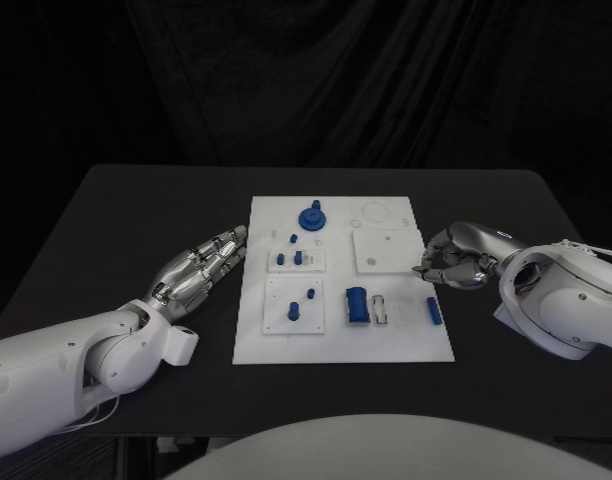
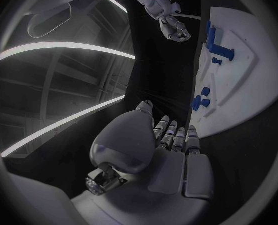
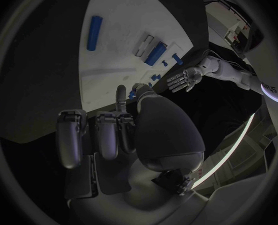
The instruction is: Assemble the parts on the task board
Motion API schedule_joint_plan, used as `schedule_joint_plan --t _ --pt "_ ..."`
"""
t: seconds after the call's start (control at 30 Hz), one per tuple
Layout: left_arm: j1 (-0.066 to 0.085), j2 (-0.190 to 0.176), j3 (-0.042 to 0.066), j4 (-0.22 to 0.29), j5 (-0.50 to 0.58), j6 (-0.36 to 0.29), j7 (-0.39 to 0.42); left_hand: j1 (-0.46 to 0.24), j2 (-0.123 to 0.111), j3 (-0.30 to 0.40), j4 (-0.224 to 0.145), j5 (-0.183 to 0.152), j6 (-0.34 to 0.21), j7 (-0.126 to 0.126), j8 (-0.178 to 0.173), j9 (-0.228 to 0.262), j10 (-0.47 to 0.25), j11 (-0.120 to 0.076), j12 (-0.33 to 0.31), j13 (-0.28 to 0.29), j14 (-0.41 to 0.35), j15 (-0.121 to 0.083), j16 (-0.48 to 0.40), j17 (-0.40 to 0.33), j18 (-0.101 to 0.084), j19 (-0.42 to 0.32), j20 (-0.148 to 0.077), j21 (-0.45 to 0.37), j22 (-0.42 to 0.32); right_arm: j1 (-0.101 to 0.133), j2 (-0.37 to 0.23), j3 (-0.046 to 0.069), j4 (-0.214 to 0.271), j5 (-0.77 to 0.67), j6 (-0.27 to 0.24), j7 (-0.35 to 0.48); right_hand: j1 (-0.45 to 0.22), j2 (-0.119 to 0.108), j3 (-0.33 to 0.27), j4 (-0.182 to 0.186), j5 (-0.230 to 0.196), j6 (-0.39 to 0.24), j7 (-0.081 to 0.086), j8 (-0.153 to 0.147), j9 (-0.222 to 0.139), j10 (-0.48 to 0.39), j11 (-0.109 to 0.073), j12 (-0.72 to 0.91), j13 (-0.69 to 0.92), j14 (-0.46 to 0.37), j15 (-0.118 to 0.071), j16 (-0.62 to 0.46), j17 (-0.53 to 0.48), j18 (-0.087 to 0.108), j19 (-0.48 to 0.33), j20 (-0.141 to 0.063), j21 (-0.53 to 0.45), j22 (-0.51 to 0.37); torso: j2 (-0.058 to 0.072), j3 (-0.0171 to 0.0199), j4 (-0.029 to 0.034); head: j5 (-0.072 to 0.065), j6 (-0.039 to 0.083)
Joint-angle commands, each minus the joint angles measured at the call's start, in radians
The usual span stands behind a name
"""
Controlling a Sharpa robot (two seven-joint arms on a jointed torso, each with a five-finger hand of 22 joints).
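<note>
- White task board lies mid-table on the black table, between the two hands.
- Blue parts on it: tall knobbed piece at far centre, small pegs on the left-middle plate, two pegs on the near-left plate, fat cylinder near centre, slim rod near the right edge.
- Left hand lies just left of the board, fingers straight and slightly apart, holding nothing, fingertips pointing toward the pegs, not touching the board.
- Right hand sits at the board's right edge beside the square white plate, fingers curled in; cannot tell if anything is held between them.
- Slim rod lies just near of the right hand, apart from it.
</note>
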Motion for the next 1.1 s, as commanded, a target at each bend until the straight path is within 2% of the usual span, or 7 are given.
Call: schedule_joint_plan --t 0.03,0.13,0.23,0.43,0.6,0.77,1.1 --pt "0.005 -0.016 0.001 0.028 -0.032 -0.074 0.123 0.009 0.0 -0.002 0.005 0.006 0.007 -0.002 0.004 0.001 0.0 -0.006 -0.008 0.0 0.0 -0.004 -0.004 -0.002 -0.017 -0.004 -0.006 0.001 -0.002 0.002 0.002 0.0 -0.01 -0.054 0.084 -0.109 0.008 0.0 0.005 0.0 0.004 0.01 0.0 -0.001 -0.001 0.105 0.006 0.003 0.263 0.106 0.004 0.003 0.263 0.001 0.084 0.006 0.004 0.251 0.0 -0.0008 0.0018 -0.007 0.0" --pt "0.008 -0.027 0.001 0.046 -0.037 -0.08 0.129 0.011 0.003 -0.007 0.006 0.006 0.012 -0.008 0.002 0.001 0.002 -0.002 -0.013 0.0 0.0 0.002 -0.004 -0.002 -0.013 -0.014 0.007 -0.005 -0.009 -0.002 0.007 0.0 -0.02 -0.087 0.103 -0.143 -0.018 -0.001 -0.005 0.008 -0.037 0.023 -0.001 0.008 0.003 0.105 0.005 0.003 0.263 0.106 0.003 0.003 0.263 0.001 0.085 0.006 0.005 0.252 -0.001 0.0004 -0.0024 -0.002 0.0" --pt "0.009 -0.028 0.001 0.051 -0.039 -0.075 0.126 0.016 0.009 -0.014 0.005 0.004 0.005 -0.012 -0.008 -0.001 -0.002 -0.003 -0.029 -0.002 0.0 0.009 -0.004 -0.002 0.025 -0.028 0.057 -0.015 -0.021 -0.008 0.01 -0.001 -0.025 -0.104 0.113 -0.163 -0.038 0.003 -0.012 0.009 -0.078 0.025 -0.002 0.01 0.006 0.105 0.004 0.003 0.263 0.106 0.003 0.003 0.263 0.001 0.086 0.005 0.006 0.252 -0.001 0.0 -0.0022 -0.006 0.0" --pt "0.01 -0.023 0.001 0.046 -0.041 -0.06 0.111 0.023 0.015 -0.015 0.004 0.006 -0.008 -0.011 -0.017 -0.003 -0.007 -0.003 -0.032 -0.002 0.0 0.014 -0.004 -0.002 0.045 -0.028 0.079 -0.015 -0.021 -0.022 0.014 -0.001 -0.031 -0.118 0.137 -0.191 -0.074 0.011 -0.026 0.009 -0.153 0.024 -0.001 0.014 0.012 0.105 0.005 0.003 0.263 0.106 0.002 0.003 0.263 -0.003 0.093 0.004 0.019 0.257 -0.001 0.0008 -0.0074 -0.005 0.0" --pt "0.01 -0.018 0.001 0.041 -0.041 -0.055 0.102 0.026 0.017 -0.015 0.003 0.005 -0.018 -0.016 -0.022 -0.004 -0.012 -0.003 -0.036 -0.002 0.0 0.016 -0.004 -0.002 0.054 -0.028 0.089 -0.015 -0.021 -0.038 0.02 -0.001 -0.035 -0.122 0.155 -0.205 -0.116 0.023 -0.043 0.01 -0.214 0.025 0.001 0.016 0.016 0.105 0.007 0.003 0.263 0.106 0.001 0.003 0.263 -0.005 0.096 0.003 0.025 0.259 0.001 0.0022 -0.0048 -0.013 0.0" --pt "0.009 -0.014 0.001 0.037 -0.042 -0.048 0.097 0.027 0.018 -0.015 0.003 0.006 -0.022 -0.02 -0.024 -0.004 -0.013 -0.003 -0.037 -0.002 0.0 0.017 -0.004 -0.002 0.057 -0.028 0.095 -0.015 -0.021 -0.054 0.027 -0.001 -0.037 -0.123 0.155 -0.208 -0.138 0.029 -0.051 0.011 -0.237 0.025 0.001 0.018 0.018 0.105 0.008 0.003 0.263 0.106 0.001 0.003 0.263 -0.005 0.096 0.003 0.024 0.259 0.0 0.0009 0.001 -0.02 0.0" --pt "0.008 -0.004 0.001 0.022 -0.042 -0.031 0.083 0.034 0.02 -0.011 -0.001 0.012 -0.033 -0.018 -0.029 -0.005 -0.017 0.001 -0.042 -0.003 0.0 0.023 -0.004 -0.002 0.065 -0.027 0.107 -0.015 -0.02 -0.073 0.042 -0.001 -0.046 -0.123 0.16 -0.205 -0.147 0.032 -0.055 0.011 -0.245 0.025 0.001 0.018 0.019 0.105 0.008 0.003 0.263 0.106 0.001 0.003 0.263 -0.005 0.096 0.003 0.024 0.259 -0.003 -0.0008 -0.0023 -0.022 0.0"
